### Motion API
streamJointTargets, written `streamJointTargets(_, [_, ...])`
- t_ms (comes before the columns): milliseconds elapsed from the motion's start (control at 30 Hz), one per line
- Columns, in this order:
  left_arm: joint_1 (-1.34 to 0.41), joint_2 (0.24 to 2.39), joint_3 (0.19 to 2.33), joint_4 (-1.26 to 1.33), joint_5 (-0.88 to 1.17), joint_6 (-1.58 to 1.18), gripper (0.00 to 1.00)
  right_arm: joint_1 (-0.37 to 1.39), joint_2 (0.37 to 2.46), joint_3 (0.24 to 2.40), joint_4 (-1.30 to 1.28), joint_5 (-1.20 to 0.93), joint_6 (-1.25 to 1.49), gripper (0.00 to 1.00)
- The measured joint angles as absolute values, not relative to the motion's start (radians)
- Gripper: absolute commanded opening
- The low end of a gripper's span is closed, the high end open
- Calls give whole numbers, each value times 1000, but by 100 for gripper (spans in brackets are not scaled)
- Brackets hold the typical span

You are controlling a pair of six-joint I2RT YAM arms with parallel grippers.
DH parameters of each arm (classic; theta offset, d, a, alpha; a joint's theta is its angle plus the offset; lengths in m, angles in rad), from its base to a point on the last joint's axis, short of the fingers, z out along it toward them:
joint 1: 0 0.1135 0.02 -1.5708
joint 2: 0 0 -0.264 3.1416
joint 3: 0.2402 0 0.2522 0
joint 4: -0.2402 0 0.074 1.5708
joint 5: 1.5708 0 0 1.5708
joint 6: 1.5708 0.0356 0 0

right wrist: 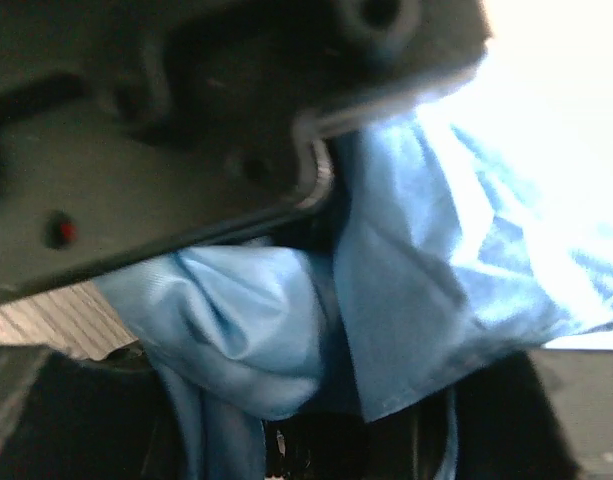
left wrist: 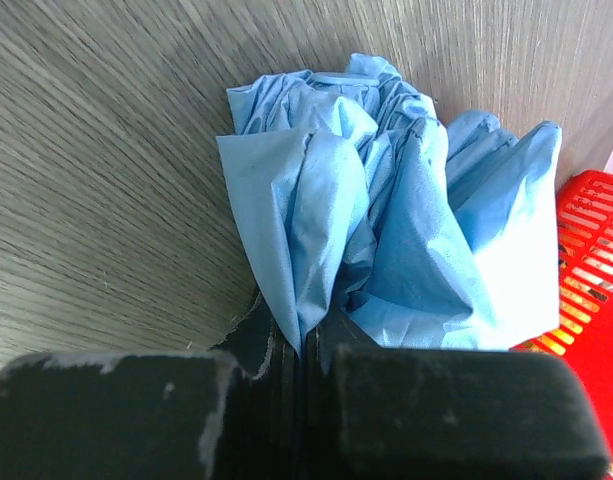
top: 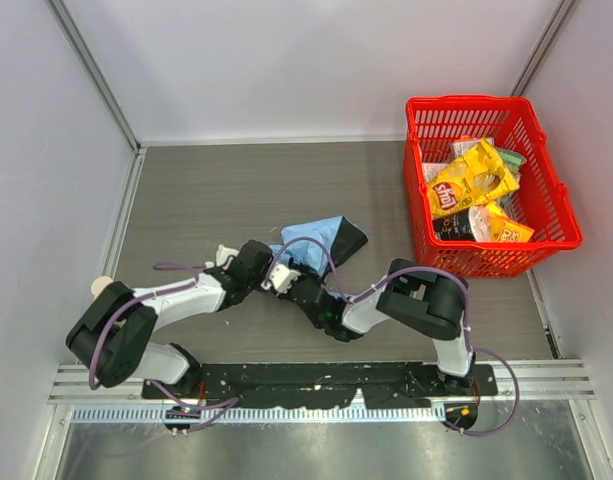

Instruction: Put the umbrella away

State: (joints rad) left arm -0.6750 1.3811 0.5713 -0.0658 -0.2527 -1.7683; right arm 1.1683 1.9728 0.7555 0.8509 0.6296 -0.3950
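A: Where's your umbrella?
B: The umbrella (top: 321, 238) lies bunched up mid-table on the grey table (top: 206, 200). It's left of the red basket (top: 464, 101) and not touching it. The blue fabric is crumpled.
A: Your left claw?
B: Your left gripper (left wrist: 304, 345) is clamped on a fold of that blue fabric, fingers pressed together on it.
A: Right one?
B: Your right gripper (top: 298, 288) is up against the cloth, just beside the left. The wrist view is blurred, so I can't tell if it's parted or gripping.
A: Basket?
B: Snack bags inside, with a yellow bag (top: 466, 185) on top.
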Motion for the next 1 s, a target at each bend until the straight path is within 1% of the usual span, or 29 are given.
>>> streamJointTargets(67, [-685,1383,571,-61,-258,-1773,1,1141,1940,714,860,535,-345,1])
streamJointTargets(100, [-688,1383,572,-56,-258,-1773,7,1127,1934,707,862,519,-337,1])
streamJointTargets(133, [-692,1383,572,-51,-259,-1772,16,1106,1919,688,870,465,-311,1])
streamJointTargets(167, [-696,1383,572,-44,-262,-1769,34,1084,1903,671,875,411,-288,1])
streamJointTargets(267, [-702,1372,574,-30,-265,-1731,67,1019,1867,625,908,268,-218,1])
streamJointTargets(300, [-704,1359,568,-29,-268,-1711,73,994,1856,609,927,215,-186,1])
streamJointTargets(333, [-706,1340,558,-26,-271,-1690,97,970,1849,595,945,168,-152,1])
streamJointTargets(367, [-707,1304,535,-12,-280,-1669,100,945,1845,583,965,113,-116,1])
streamJointTargets(600, [-708,1009,413,18,-353,-1520,100,847,1845,546,1045,-99,70,1])
streamJointTargets(767, [-708,870,337,71,-362,-1451,100,799,1846,553,1040,-214,177,1])
streamJointTargets(867, [-708,850,286,104,-349,-1441,100,760,1861,562,1045,-306,239,1])
streamJointTargets(1000, [-708,933,279,176,-328,-1444,100,715,1900,599,1054,-418,312,1])
